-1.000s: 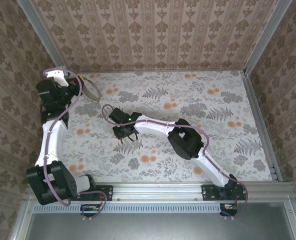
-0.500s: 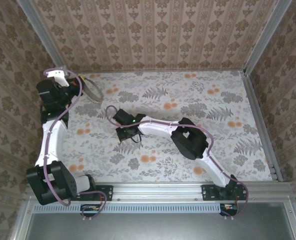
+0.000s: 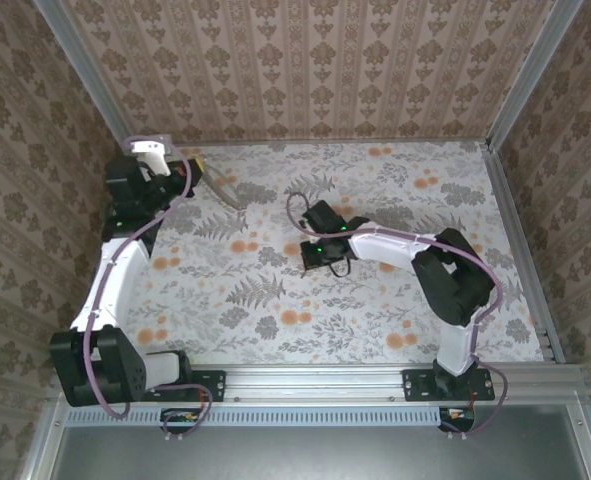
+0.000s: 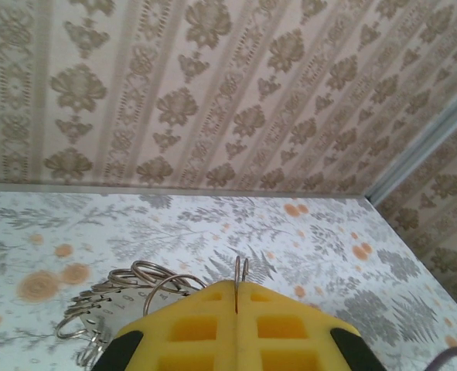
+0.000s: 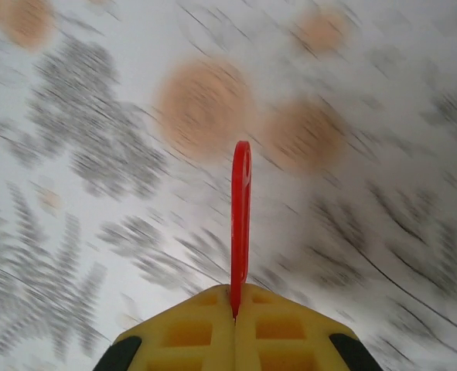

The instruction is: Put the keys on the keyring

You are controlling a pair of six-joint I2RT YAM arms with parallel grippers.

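1. Both arms have swung rightward since the earlier top frame. I now read the right gripper (image 3: 323, 262) near mid-floor and the left gripper (image 3: 197, 175) at the back, further from the left wall.
2. Red key (image 5: 241, 209): the right wrist view shows it edge-on and upright, with its lower end pinched in the seam of the yellow pads (image 5: 290, 328), which are fully closed on it. I cannot resolve the key in the top view.
3. Keyring (image 4: 166, 282): the left wrist view shows its thin wire clamped between the closed yellow fingers (image 4: 189, 328). A fringe of small metal loops (image 4: 97, 309) hangs to their left.
4. From above, the keyring (image 3: 223, 192) reads as a grey-brown arc just beside the left gripper, over the rear-left floor (image 3: 275, 300) and well apart from the right gripper.
5. Floor print is smeared in the right wrist view. It is sharp in the left wrist view, which also shows the patterned wall (image 4: 213, 93).
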